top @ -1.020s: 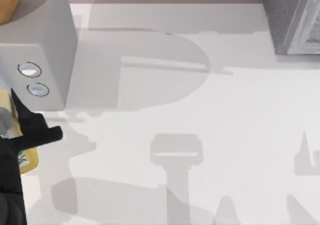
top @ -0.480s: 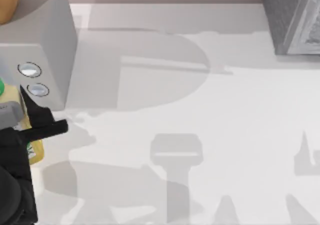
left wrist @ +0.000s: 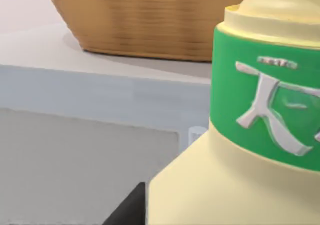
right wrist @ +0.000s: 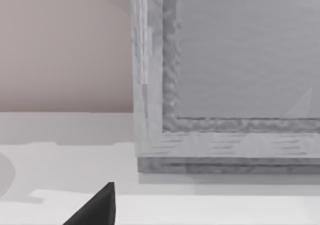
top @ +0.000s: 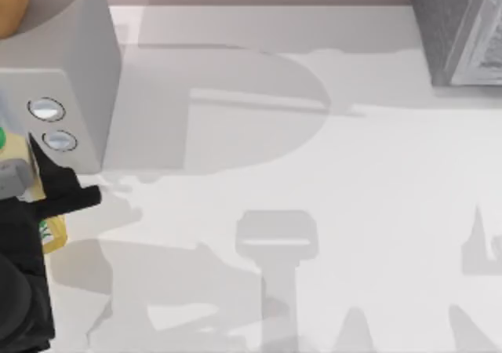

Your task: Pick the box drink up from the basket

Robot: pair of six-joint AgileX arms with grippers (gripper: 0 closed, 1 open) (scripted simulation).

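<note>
At the top view's left edge my left gripper (top: 35, 204) is shut on the box drink (top: 52, 233), a small yellow carton with a green mark. The carton hangs just in front of the grey appliance (top: 74, 78), below its two round buttons. In the left wrist view the box drink (left wrist: 240, 180) stands very close, pale yellow with a green band. Behind it the woven brown basket (left wrist: 150, 20) rests on top of the appliance (left wrist: 85, 155). The basket (top: 12, 4) also peeks in at the top view's far left corner. A dark part of my right gripper (right wrist: 95, 209) appears in the right wrist view.
A grey textured box (top: 463, 31) stands at the table's far right corner, and the right wrist view faces that box (right wrist: 230, 75) closely. Arm shadows lie across the white tabletop (top: 353, 196) in the middle.
My left gripper carried the box drink a little farther from the front edge and to the right, toward the appliance's buttons, then eased slightly back. The shadows on the table shifted with it.
</note>
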